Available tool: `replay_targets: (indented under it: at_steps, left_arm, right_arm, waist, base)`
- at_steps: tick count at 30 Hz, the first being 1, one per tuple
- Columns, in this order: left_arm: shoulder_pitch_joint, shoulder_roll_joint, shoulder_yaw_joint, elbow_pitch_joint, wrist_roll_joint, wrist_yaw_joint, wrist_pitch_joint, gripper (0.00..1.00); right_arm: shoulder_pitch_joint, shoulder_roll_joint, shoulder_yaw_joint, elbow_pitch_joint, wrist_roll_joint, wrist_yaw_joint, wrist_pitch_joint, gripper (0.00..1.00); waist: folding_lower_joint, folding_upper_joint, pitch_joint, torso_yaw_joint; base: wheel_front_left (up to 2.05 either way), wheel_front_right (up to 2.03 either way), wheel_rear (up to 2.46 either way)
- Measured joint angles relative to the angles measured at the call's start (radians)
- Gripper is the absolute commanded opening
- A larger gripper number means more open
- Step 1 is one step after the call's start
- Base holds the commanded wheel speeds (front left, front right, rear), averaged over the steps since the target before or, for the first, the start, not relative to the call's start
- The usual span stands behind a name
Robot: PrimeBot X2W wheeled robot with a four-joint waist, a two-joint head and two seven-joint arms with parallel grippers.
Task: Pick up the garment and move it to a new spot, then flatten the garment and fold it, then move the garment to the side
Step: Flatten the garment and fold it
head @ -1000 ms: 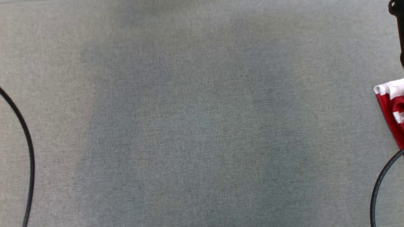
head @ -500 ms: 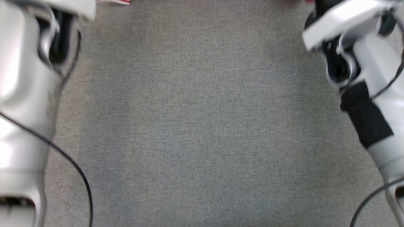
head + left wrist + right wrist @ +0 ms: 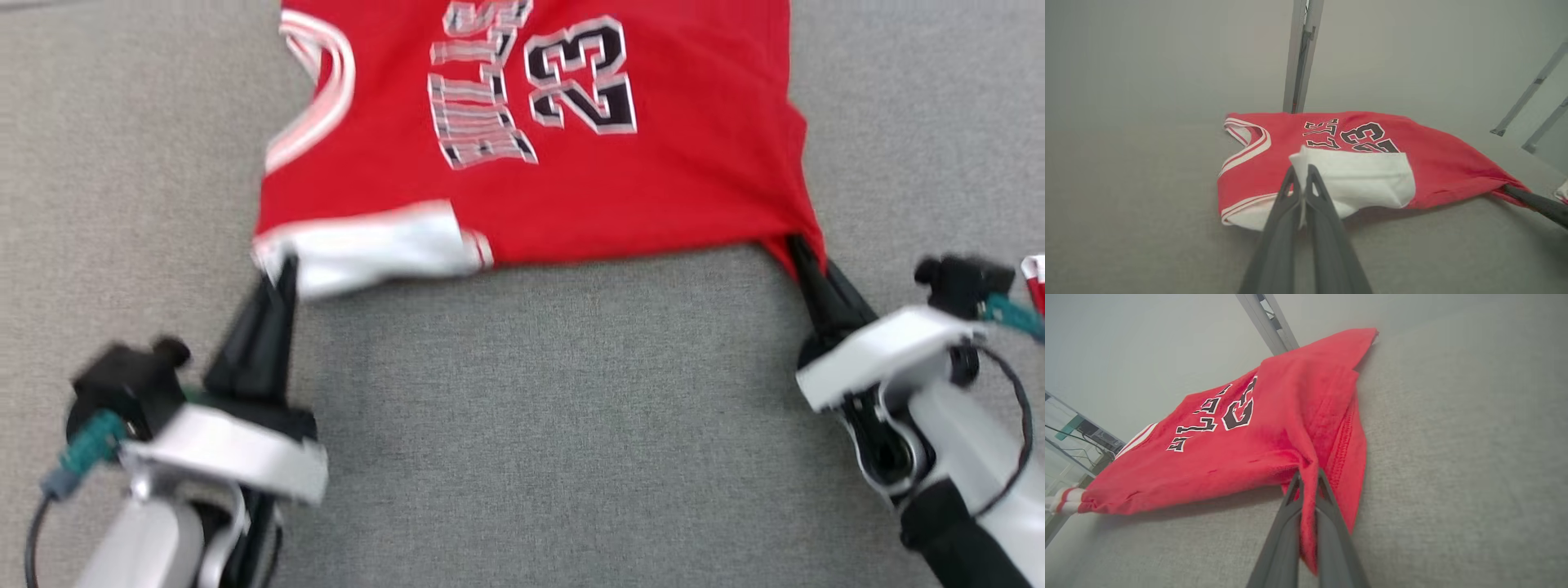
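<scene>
The garment stretches between the left end effector and right end effector, each clamped on a corner.

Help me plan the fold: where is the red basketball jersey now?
In the head view the red basketball jersey lies upper-centre on the grey fabric surface, its near corners pinched by the left hand and right hand.

- The bench has a plain grey woven covering.
- A red jersey lies spread on its far part, number 23 upward, near hem raised.
- A red-and-white cloth lies at the right edge.
</scene>
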Motion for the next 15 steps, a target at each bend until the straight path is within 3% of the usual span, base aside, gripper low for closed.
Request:
replay_targets:
  at_steps: [6,15]
  left_arm:
    - [0.221,0.032,-0.011,-0.18,-0.067,0.07,0.137,0.0]
    - [0.412,0.106,0.029,-0.296,-0.183,0.086,0.247,0.0]
  right_arm:
    - [0.187,-0.021,-0.057,-0.04,-0.017,0.0,-0.001,0.0]
    - [0.467,-0.027,-0.181,-0.182,-0.055,0.0,0.107,0.0]
  waist:
    - [0.0,0.0,-0.076,0.017]
    - [0.0,0.0,-0.177,0.038]
  base:
    - [0.0,0.0,0.0]
    - [0.0,0.0,0.0]
